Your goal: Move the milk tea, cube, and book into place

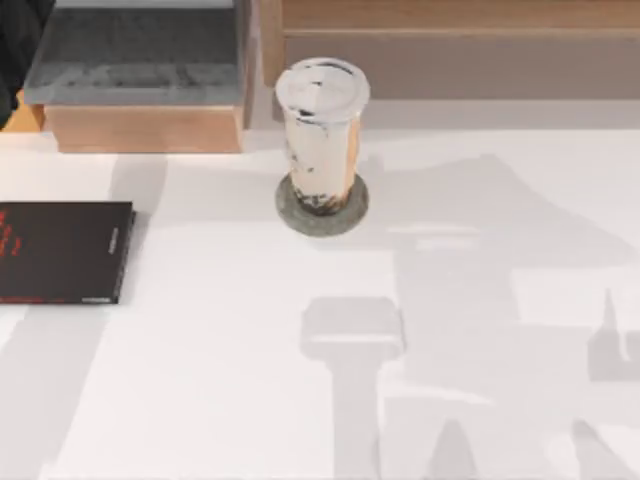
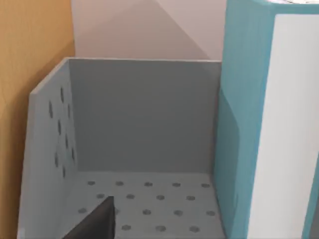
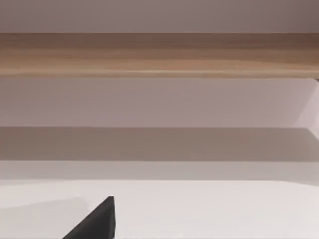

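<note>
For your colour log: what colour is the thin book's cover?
Black with red lettering, the thin book shows best from the top view.

A rendered study or office desk is showing here: a white tabletop [image 1: 220, 380] is carrying a thin black book [image 1: 62, 252], a wooden shelf [image 1: 460, 30] and a grey perforated book holder [image 2: 144, 149].

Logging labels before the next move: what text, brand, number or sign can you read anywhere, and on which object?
Black book, table's left side: red lettering on the cover and pale print along its edge, both too blurred to read.
Milk tea on its coaster: no label.
Teal book: no text.
</note>
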### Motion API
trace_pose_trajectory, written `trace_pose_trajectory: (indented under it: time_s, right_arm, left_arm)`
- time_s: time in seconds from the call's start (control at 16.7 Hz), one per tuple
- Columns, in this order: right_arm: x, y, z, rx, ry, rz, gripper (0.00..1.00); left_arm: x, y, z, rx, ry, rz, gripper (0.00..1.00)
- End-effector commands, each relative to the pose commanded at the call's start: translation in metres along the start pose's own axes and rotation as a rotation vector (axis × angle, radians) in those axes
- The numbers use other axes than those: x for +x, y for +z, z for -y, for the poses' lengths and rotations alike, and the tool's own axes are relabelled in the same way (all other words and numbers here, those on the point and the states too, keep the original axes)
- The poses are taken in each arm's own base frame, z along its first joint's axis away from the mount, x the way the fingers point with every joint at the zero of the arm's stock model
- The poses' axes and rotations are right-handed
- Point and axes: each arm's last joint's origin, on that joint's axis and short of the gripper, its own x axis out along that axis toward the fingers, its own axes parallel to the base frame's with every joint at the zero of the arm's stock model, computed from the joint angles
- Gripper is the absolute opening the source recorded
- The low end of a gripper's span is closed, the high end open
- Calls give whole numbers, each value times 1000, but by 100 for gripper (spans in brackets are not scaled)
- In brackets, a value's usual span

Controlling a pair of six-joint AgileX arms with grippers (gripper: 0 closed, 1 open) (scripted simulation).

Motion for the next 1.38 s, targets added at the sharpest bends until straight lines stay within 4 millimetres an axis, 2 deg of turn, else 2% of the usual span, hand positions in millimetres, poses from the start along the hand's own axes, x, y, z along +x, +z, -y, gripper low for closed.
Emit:
trace_pose_trajectory:
  time_s: [0.18,0.36,0.78,1.38]
  right_arm:
    - [0,0,0,0,0,0,100]
    - [0,0,0,0,0,0,100]
    - [0,0,0,0,0,0,100]
    - [0,0,0,0,0,0,100]
  left_arm:
    - [48,-22,19,-1,1,1,100]
    - [73,-36,31,-4,0,13,100]
    - [79,-40,32,-4,3,14,100]
    - [109,-39,34,-5,0,18,100]
